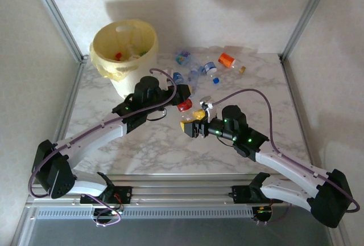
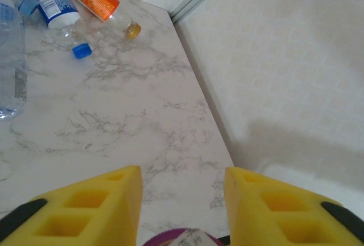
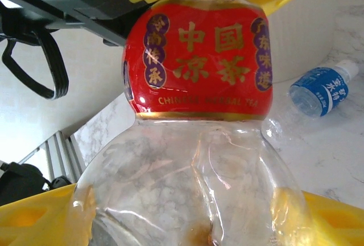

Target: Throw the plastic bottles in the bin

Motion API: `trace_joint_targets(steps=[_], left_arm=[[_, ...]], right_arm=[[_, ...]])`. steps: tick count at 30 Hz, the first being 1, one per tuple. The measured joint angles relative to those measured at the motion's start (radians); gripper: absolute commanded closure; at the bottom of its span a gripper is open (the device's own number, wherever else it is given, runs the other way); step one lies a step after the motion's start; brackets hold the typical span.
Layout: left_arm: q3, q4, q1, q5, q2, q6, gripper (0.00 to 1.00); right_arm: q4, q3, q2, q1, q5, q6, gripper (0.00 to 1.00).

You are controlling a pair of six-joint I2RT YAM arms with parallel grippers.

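Inside wide-spread right pincer [image 3: 187, 223], red-labelled bottle [image 3: 196, 64]

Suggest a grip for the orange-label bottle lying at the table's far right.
Grip the orange-label bottle across its labelled body, coming straight down, fingers either side of its long axis. It lies on its side, so the round body offers two opposed flanks; the clear neck tapering to the gold cap would likely slip. A blue-label bottle lies close by.
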Motion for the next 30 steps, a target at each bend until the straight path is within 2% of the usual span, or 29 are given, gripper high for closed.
trace_joint_targets(steps=[3, 11, 14, 19, 21, 23, 30], left_arm=[[0.000, -0.006, 0.000, 0.000, -0.002, 0.000, 0.76], [0.001, -0.019, 0.001, 0.000, -0.007, 0.000, 0.85], [0.002, -0.025, 0.001, 0.000, -0.008, 0.001, 0.87], [0.012, -0.049, 0.001, -0.003, -0.009, 0.016, 0.91], [0.029, -0.076, 0.000, -0.011, -0.009, 0.042, 0.92], [0.049, -0.113, 0.008, -0.031, -0.010, 0.074, 0.93], [0.179, -0.264, 0.083, -0.106, -0.034, 0.190, 0.93]], right_arm=[[0.000, -0.001, 0.005, 0.000, -0.006, -0.003, 0.51], [0.000, -0.002, 0.006, 0.000, -0.013, -0.003, 0.47], [0.001, -0.002, 0.007, 0.002, -0.013, -0.003, 0.39], [0.001, -0.002, 0.013, 0.004, -0.013, -0.003, 0.11], [0.001, -0.002, 0.013, 0.004, -0.007, -0.006, 0.04], [0.001, -0.002, 0.013, 0.005, 0.000, -0.003, 0.01], [0.000, -0.002, 0.013, 0.005, 0.027, 0.002, 0.01]])
